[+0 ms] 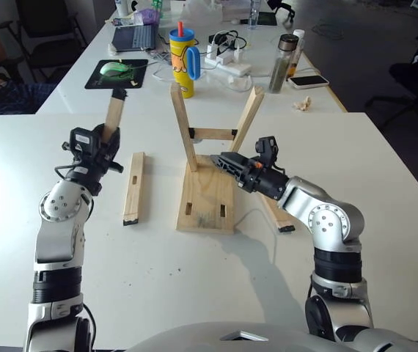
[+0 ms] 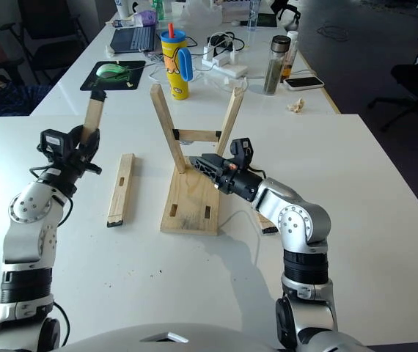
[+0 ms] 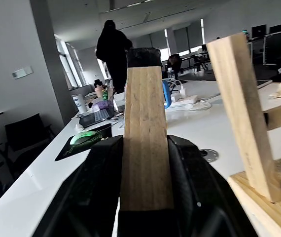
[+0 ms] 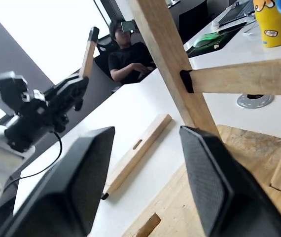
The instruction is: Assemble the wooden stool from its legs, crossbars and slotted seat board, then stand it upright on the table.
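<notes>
The left gripper (image 1: pixel 105 144) clamps a pale black-tipped wooden crossbar (image 1: pixel 115 110) upright — the right gripper (image 1: pixel 222 161), jaws apart, hangs by the slotted wooden seat board (image 1: pixel 210 204).

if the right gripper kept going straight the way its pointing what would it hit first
Most likely the left upright leg, low down near the seat board. The open right gripper points at it from close by, though depth is unclear.

Two upright pale wooden legs (image 1: pixel 183 126) with a short wooden crossbar (image 1: pixel 213 134) are blocking the far end of the flat slotted wooden seat board (image 1: pixel 207 202). Its near half is lying open. Left of the board, a loose slotted wooden bar (image 1: pixel 133 188) is lying flat, bare white table (image 1: pixel 161 205) between.
</notes>
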{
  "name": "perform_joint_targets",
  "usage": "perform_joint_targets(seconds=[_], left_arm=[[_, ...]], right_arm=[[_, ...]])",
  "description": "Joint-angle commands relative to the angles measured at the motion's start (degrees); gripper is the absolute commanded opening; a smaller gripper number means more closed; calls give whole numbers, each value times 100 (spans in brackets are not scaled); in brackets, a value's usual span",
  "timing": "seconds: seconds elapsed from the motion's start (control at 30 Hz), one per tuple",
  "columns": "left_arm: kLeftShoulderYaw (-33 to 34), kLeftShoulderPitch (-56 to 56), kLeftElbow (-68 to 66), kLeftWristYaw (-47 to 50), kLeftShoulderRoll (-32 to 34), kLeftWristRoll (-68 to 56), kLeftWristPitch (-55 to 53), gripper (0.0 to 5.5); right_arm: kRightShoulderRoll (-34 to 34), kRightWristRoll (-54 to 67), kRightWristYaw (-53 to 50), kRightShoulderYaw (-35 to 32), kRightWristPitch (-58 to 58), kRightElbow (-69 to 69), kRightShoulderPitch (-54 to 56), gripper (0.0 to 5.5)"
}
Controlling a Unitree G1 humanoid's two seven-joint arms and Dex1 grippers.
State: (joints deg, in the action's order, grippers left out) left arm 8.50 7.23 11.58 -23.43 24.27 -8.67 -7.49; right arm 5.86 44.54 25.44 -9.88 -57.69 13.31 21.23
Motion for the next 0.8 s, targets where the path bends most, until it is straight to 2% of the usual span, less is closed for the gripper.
perform_joint_targets(seconds=[0.03,0.27,0.4,0.6,0.77,0.8], left_arm=[[-725,-397,508,-480,161,309,373,131],[-1458,-369,787,-295,-376,455,321,131],[-1540,-478,924,-166,-579,433,271,131],[-1785,-515,1002,-117,-746,468,184,131],[-1898,-561,1044,-97,-812,476,127,131],[-1909,-581,1081,-85,-819,481,109,131]], right_arm=[[-384,1102,-388,-459,-574,10,280,318],[-503,1596,-839,-365,-731,-4,393,323],[-634,1598,-1223,-527,-538,-325,459,323],[-832,2252,-1655,-904,-398,-549,623,323],[-852,2578,-1880,-876,-305,-552,706,323],[-849,2595,-1913,-858,-277,-559,705,305]])
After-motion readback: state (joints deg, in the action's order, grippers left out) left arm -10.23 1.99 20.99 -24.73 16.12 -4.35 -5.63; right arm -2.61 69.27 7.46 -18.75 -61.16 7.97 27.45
